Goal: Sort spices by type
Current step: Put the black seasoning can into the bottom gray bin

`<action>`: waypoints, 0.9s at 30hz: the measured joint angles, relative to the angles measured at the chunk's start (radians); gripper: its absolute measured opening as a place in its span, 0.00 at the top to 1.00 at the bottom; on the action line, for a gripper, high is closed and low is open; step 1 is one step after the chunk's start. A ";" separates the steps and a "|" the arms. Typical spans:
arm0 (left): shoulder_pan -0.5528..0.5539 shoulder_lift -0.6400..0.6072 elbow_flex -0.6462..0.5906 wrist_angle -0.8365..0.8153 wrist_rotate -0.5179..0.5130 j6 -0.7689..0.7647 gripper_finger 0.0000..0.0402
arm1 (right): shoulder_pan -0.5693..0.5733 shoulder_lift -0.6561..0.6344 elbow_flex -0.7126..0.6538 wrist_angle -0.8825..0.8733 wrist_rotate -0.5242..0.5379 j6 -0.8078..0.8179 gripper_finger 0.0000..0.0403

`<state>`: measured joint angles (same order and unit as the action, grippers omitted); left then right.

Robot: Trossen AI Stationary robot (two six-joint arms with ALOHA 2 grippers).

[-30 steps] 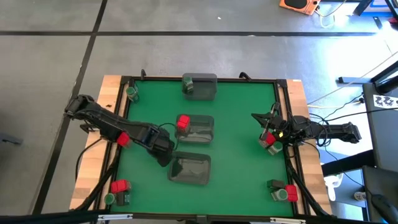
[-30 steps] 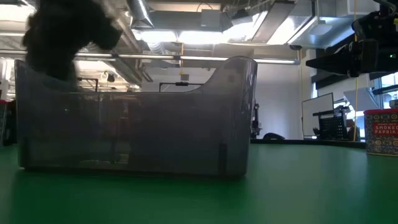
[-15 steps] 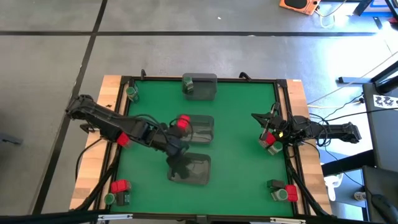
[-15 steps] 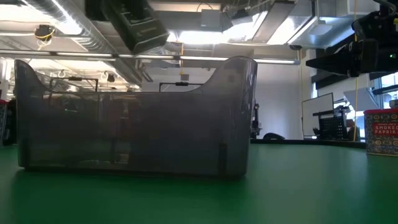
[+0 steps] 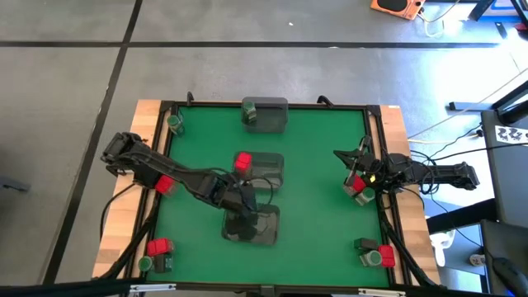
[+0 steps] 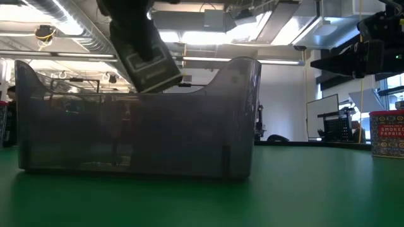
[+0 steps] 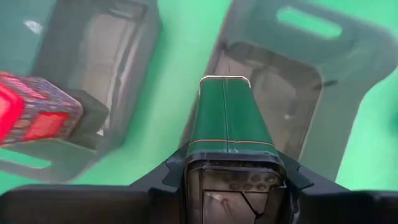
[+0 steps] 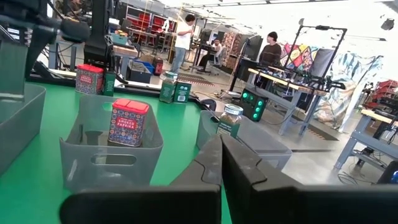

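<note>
My left gripper [image 5: 242, 216] hangs over the near clear tray [image 5: 266, 235], shut on a dark green spice tin [image 7: 227, 118]. In the low view the tin [image 6: 144, 55] is tilted, just above the tray's rim [image 6: 126, 94]. The middle tray [image 5: 272, 169] has a red spice box [image 5: 242, 162] at its left end. At its left end the far tray [image 5: 268, 114] has a green-lidded jar [image 8: 231, 118]. More spices stand in small groups at the table's corners and edges. My right gripper [image 5: 338, 155] waits shut at the right side, level, touching nothing. My left gripper pinches the dark tin between its two fingers [image 7: 174, 171] on the tin's two broad sides [image 7: 198, 146], near the end closest to the wrist. The fingers slant down from the table's left and lie along the tin. The tin sticks out past them, tilted, lifted clear above the near tray.
Spice groups stand at the near left corner [image 5: 157, 247], the near right corner [image 5: 375, 254], the right edge by my right gripper [image 5: 356, 186] and the far left corner [image 5: 174, 122]. A raised black frame [image 5: 264, 105] borders the green mat. People work in the room beyond.
My left gripper has carried the dark tin toward the table's right and a little nearer. It started beside the near tray's left end and now hangs over the tray. The wrist has rolled, and the tin now hangs more steeply tilted.
</note>
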<state>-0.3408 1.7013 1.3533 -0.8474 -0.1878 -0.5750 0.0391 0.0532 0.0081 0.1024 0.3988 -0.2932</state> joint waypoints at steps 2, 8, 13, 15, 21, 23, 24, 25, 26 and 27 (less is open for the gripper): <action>0.000 0.017 0.000 0.000 0.005 0.012 0.70 | 0.000 0.000 0.000 0.000 0.000 -0.001 0.99; 0.000 0.074 0.000 0.000 0.007 0.052 0.69 | 0.000 0.000 0.000 0.000 0.000 -0.002 0.99; 0.000 0.108 0.000 -0.012 0.016 0.044 0.69 | 0.000 0.000 0.000 0.000 0.000 -0.003 0.99; 0.000 0.119 0.000 -0.019 0.037 0.042 0.69 | 0.000 0.000 0.000 0.000 0.000 -0.003 0.99; 0.000 0.127 -0.009 -0.117 0.079 -0.014 0.69 | 0.000 0.000 0.000 -0.006 0.000 -0.003 0.99; 0.000 0.127 -0.022 -0.133 0.079 -0.041 0.69 | 0.000 0.000 0.000 -0.009 0.000 -0.003 0.99; 0.000 0.128 -0.025 -0.137 0.079 -0.049 0.69 | 0.000 0.000 0.000 -0.008 0.000 -0.003 0.99; 0.001 0.128 -0.027 -0.133 0.079 -0.054 0.69 | 0.000 0.000 0.000 -0.008 0.000 -0.003 0.99; 0.001 0.128 -0.027 -0.128 0.078 -0.065 0.69 | 0.000 0.000 0.000 -0.007 0.000 -0.003 0.99; 0.001 0.128 -0.027 -0.126 0.078 -0.082 0.69 | 0.000 0.000 0.000 -0.007 0.000 -0.003 0.99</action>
<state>-0.3394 1.8290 1.3258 -0.9735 -0.1098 -0.6573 0.0389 0.0536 0.0082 0.0956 0.3988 -0.2961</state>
